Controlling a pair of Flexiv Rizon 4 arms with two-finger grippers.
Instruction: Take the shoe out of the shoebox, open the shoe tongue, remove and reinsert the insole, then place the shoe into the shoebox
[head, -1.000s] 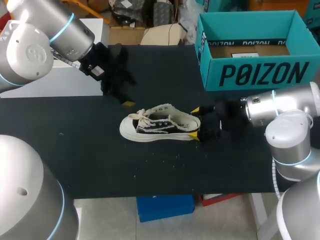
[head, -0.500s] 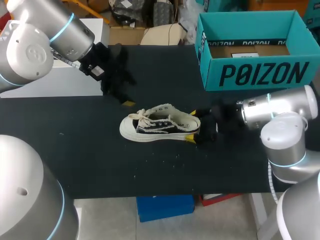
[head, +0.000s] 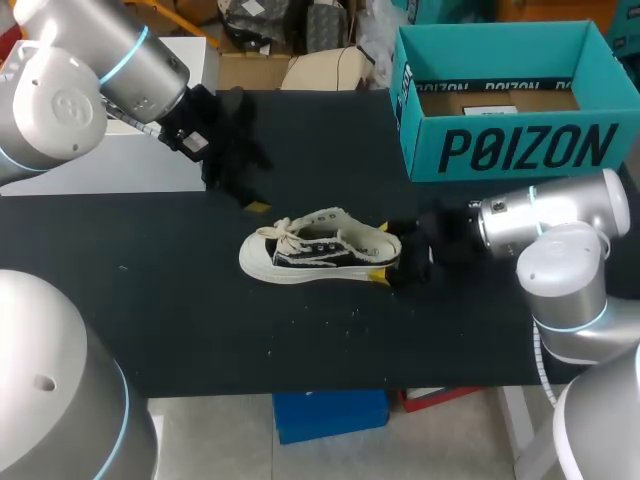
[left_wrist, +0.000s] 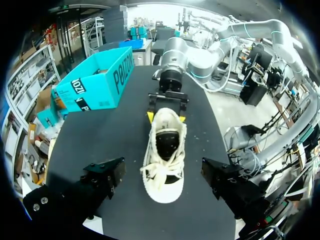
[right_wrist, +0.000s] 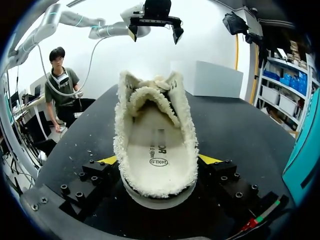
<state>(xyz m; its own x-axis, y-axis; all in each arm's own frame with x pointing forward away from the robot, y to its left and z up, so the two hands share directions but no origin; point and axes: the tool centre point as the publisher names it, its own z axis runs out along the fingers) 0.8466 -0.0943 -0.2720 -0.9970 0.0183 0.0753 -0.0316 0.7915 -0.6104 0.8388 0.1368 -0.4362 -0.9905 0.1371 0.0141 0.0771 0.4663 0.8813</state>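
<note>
A black and cream fleece-lined shoe (head: 320, 248) lies upright on a black table (head: 150, 300), outside its box. Past the shoe's heel, further back and apart from it, stands an open teal shoebox (head: 520, 148). Inside the box are only a brown cardboard floor and a white paper slip (head: 490, 110). The right gripper (head: 388, 252) is at the shoe's heel, with its yellow-tipped fingers pressed against both sides. The left gripper (left_wrist: 162, 170) hangs above the shoe's toe end, its fingers spread wide and touching nothing.
</note>
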